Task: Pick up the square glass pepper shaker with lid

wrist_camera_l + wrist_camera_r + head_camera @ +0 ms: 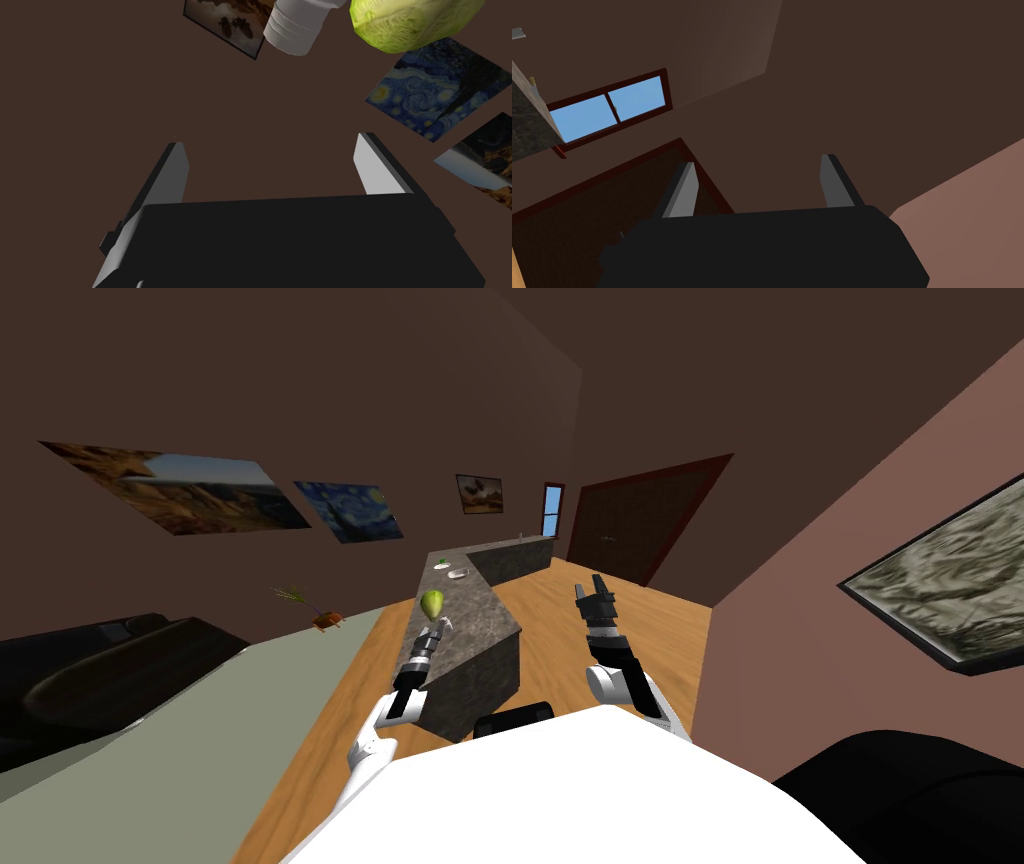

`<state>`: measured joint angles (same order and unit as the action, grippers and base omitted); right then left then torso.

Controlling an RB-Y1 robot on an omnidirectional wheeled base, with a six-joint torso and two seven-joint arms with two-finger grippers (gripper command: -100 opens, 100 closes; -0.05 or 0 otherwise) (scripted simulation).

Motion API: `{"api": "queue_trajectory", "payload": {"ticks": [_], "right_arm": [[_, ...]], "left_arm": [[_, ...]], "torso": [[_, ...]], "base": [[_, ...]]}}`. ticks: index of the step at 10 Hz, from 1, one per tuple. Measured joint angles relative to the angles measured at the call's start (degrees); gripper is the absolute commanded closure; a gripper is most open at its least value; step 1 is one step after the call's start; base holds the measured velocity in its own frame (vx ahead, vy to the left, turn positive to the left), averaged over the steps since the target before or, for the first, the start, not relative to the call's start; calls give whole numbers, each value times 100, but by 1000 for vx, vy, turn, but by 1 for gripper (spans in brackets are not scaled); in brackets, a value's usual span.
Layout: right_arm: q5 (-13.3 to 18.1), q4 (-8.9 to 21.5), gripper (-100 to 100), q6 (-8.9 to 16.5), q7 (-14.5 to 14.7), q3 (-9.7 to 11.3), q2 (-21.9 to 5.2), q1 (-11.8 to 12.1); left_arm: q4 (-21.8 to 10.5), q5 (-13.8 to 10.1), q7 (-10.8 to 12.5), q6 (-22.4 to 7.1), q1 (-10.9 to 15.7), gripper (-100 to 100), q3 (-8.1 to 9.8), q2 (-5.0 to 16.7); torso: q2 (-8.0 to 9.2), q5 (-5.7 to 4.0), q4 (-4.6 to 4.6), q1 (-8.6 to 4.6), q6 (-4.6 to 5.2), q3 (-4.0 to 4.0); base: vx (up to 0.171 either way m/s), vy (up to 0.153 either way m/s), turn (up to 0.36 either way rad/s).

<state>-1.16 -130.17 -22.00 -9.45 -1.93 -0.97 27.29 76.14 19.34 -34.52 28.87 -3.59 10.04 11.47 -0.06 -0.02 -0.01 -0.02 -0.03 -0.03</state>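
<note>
the left gripper (271, 142) has its two fingers (176, 170) spread wide, released, with nothing between them. ahead of the fingertips, apart from them and untouched, is the pepper shaker (297, 25): a pale grey-white body with a ribbed round lid turned toward the gripper. it lies in line with the gap between the fingers, a little nearer one of them. just beside the shaker, out past that same finger's line, is a green cabbage (415, 22); whether the two touch i cannot tell. in the head view this gripper hovers over a dark stone counter (480, 633), with the cabbage just beyond it. farther along the counter lie two small white dishes (458, 574). the right gripper (590, 586) is raised over the wood floor (680, 628), apart from the counter, its fingers likewise parted and holding nothing.
</note>
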Motion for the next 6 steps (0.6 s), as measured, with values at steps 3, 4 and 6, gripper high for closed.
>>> {"api": "queue_trajectory", "payload": {"ticks": [3, 4, 6], "right_arm": [[0, 0, 0, 0, 0, 0, 0, 0], [0, 0, 0, 0, 0, 0, 0, 0], [0, 0, 0, 0, 0, 0, 0, 0]], "left_arm": [[-636, 189, -309, -57, 292, -100, 156, 59], [-794, 259, -417, -118, 372, -100, 194, 53], [-956, 353, -528, -247, 461, -100, 232, 83]], "torso": [[-2, 0, 0, -2, 1, -1], [6, 0, 1, 3, -2, 3], [9, 0, 2, 3, -2, 5]], "base": [[14, -9, -77], [-5, 3, -32], [-4, -2, -47]]}}
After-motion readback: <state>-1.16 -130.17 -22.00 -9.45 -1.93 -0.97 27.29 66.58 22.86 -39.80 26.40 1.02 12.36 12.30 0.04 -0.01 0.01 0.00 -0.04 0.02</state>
